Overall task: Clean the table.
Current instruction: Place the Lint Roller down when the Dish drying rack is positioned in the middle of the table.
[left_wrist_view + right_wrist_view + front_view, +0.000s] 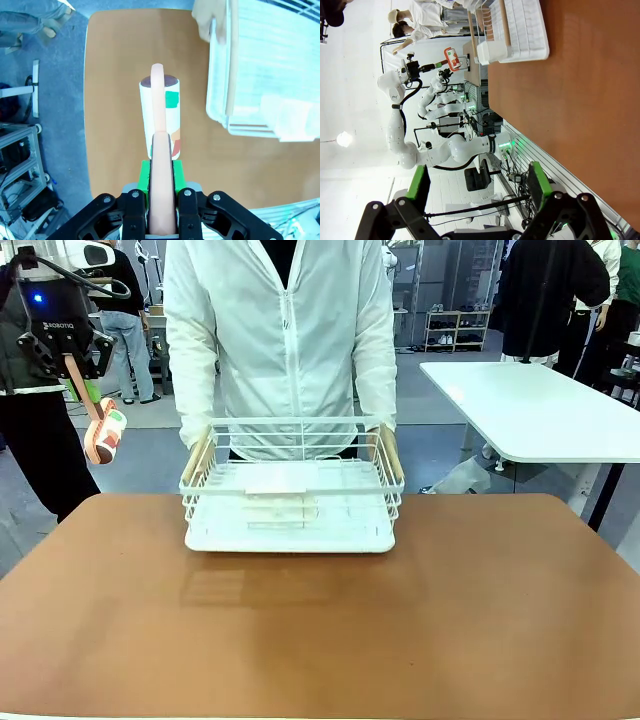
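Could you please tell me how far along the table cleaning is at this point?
The table already looks bare apart from the white rack, which the person's hands grip at its handles. The left gripper is shut on a lint roller, raised off the table's left corner. Rolling the top looks still to come.

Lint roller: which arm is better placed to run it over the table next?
Left. The left gripper is already shut on the lint roller handle, raised over the table's left edge. The right gripper is open and holds nothing. The person's hands hold the white rack.
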Action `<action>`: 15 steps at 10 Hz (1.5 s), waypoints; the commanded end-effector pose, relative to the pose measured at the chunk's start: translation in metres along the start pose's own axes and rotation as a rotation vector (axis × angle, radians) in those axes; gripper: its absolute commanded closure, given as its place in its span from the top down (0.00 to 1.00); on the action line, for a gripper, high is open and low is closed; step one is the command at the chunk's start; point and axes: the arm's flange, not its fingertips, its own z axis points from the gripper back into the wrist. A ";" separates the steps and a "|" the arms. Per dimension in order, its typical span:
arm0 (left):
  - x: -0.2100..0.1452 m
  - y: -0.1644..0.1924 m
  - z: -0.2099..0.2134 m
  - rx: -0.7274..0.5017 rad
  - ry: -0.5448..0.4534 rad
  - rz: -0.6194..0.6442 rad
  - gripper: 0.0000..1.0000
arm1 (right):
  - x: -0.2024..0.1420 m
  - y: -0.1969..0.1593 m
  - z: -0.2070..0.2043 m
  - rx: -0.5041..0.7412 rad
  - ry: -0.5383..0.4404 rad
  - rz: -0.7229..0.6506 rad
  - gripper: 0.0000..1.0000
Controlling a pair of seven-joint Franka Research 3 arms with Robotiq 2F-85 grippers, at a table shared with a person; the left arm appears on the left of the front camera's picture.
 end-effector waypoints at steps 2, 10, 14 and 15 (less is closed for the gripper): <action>0.001 0.002 0.003 0.005 -0.006 0.001 0.21 | -0.001 0.002 0.000 0.000 -0.001 0.004 1.00; 0.001 0.002 0.003 0.005 -0.006 0.001 0.21 | -0.001 0.002 0.000 0.000 -0.001 0.004 1.00; 0.001 0.002 0.003 0.005 -0.006 0.001 0.21 | -0.001 0.002 0.000 0.000 -0.001 0.004 1.00; 0.001 0.002 0.003 0.005 -0.006 0.001 0.21 | -0.001 0.002 0.000 0.000 -0.001 0.004 1.00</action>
